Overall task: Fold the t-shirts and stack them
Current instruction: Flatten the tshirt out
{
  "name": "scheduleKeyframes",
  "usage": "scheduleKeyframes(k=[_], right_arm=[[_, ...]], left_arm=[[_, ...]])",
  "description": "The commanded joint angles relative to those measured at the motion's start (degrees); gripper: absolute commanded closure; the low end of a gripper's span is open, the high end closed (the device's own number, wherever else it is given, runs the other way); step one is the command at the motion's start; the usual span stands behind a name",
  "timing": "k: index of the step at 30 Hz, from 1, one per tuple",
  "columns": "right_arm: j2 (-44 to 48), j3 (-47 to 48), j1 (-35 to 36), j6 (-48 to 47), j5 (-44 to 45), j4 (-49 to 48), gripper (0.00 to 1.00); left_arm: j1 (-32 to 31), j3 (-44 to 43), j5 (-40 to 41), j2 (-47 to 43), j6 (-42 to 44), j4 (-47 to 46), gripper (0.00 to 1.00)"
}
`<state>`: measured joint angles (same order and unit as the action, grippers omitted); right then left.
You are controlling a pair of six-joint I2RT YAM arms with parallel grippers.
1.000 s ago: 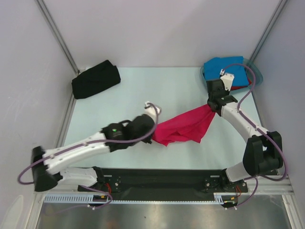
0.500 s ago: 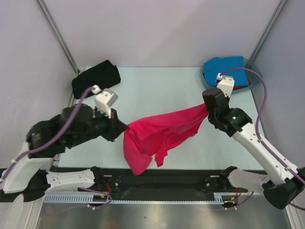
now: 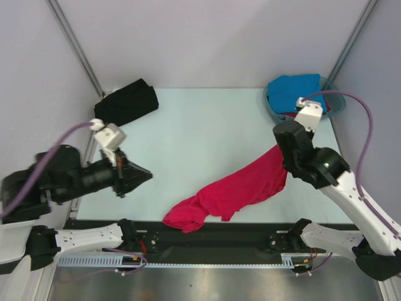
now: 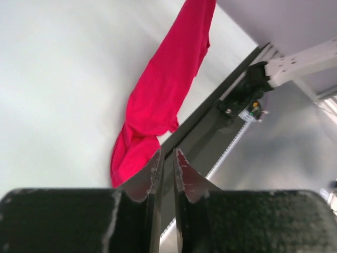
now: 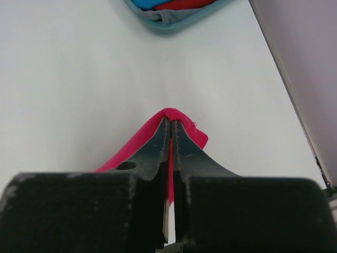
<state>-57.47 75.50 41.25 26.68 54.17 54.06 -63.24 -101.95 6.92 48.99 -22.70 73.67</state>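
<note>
Since half a second before, our left gripper [image 3: 143,176] had let go of the crimson-pink shirt [image 3: 241,185] and drawn back to the left, and the cloth had sagged down. Its bunched lower end lay at the near edge of the table [image 3: 188,125], just beside the black base rail [image 3: 213,233]. From there it rose rightwards to our right gripper [image 3: 280,150], whose fingers pinched its top fold. Our left fingers stood almost pressed together, holding nothing. Far left lay the black shirt [image 3: 125,104]. Far right, the teal tub [image 3: 336,100] held the blue shirt [image 3: 293,89] over the red shirt [image 5: 179,4].
</note>
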Motion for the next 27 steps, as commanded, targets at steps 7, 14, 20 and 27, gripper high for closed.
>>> scheduleKeyframes(k=[7, 14, 20, 27], right_arm=[[-12.3, -2.8, -2.9, -6.2, -4.5, -13.7, 1.0], [-12.7, -3.6, -5.6, -7.3, -7.0, -15.9, 1.0], [-12.4, -4.3, -7.2, -7.4, -9.5, -16.8, 1.0], [-13.1, -4.9, -7.5, -7.0, -10.7, -17.5, 1.0]], left_arm=[[-0.2, 37.4, -7.7, 7.3, 8.5, -25.3, 0.34], [-0.3, 51.9, -3.3, 11.9, 5.4, -42.4, 0.25], [-0.4, 56.4, -2.5, 13.5, 5.8, -48.8, 0.23], [-1.3, 55.9, -3.1, 22.3, 3.7, -56.2, 0.23]])
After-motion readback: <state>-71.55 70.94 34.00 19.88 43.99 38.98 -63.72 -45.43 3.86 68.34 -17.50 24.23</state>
